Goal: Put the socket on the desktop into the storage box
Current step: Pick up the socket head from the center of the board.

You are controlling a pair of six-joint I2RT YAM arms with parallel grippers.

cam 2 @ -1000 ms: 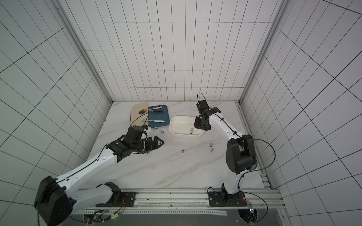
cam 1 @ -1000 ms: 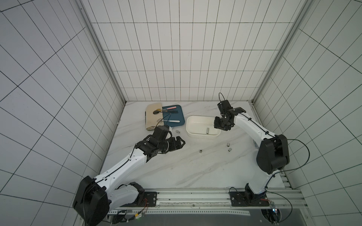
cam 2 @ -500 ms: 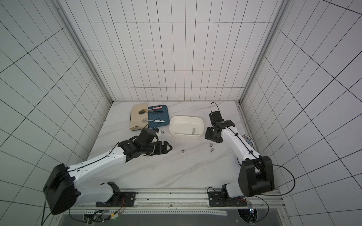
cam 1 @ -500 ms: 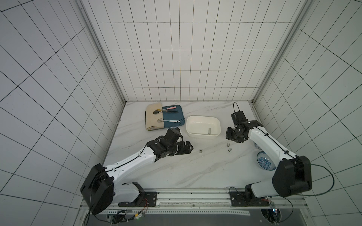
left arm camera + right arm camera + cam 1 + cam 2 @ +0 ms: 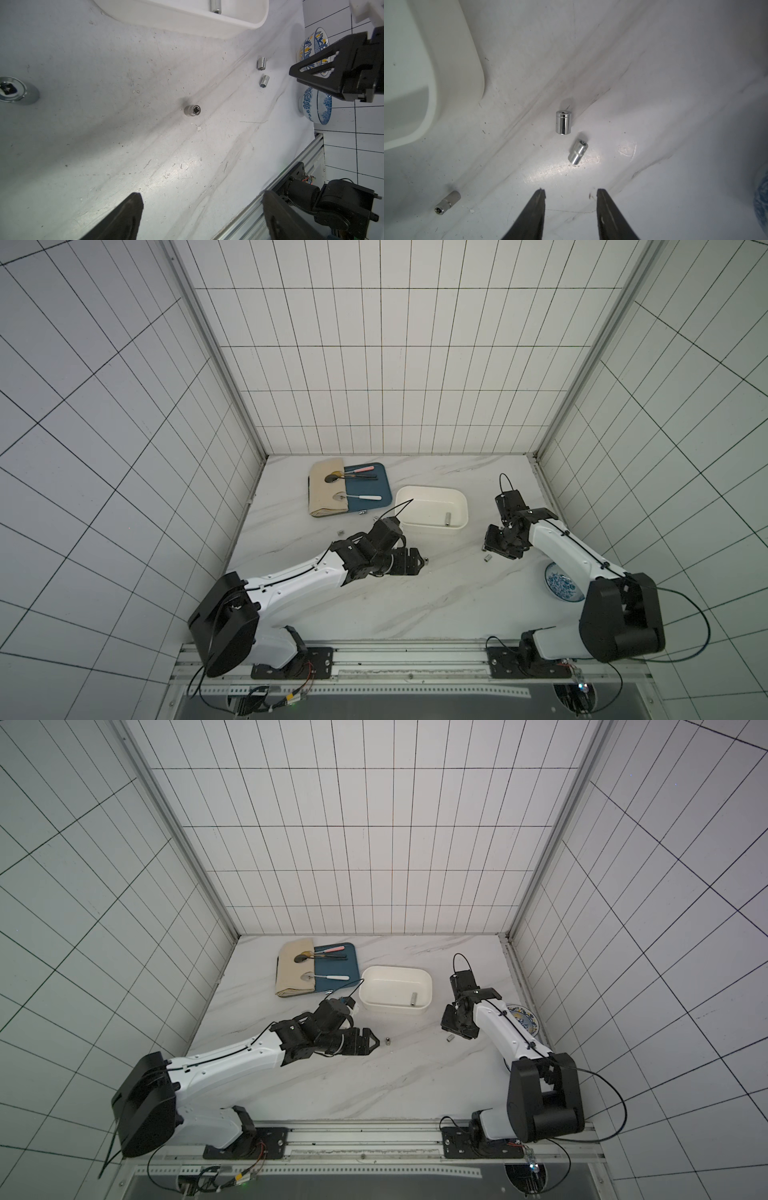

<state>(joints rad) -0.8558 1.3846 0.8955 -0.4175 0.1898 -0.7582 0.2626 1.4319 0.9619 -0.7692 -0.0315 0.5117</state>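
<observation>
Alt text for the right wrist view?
The right pincer, open and empty, points at a plain socket and a stepped socket close together on the marble table. A corner of the storage box and a third socket sit to one side.

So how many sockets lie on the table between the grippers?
3: two close together, a wide socket and a stepped socket, before the right gripper; a matte socket before the left gripper. More may be hidden.
</observation>
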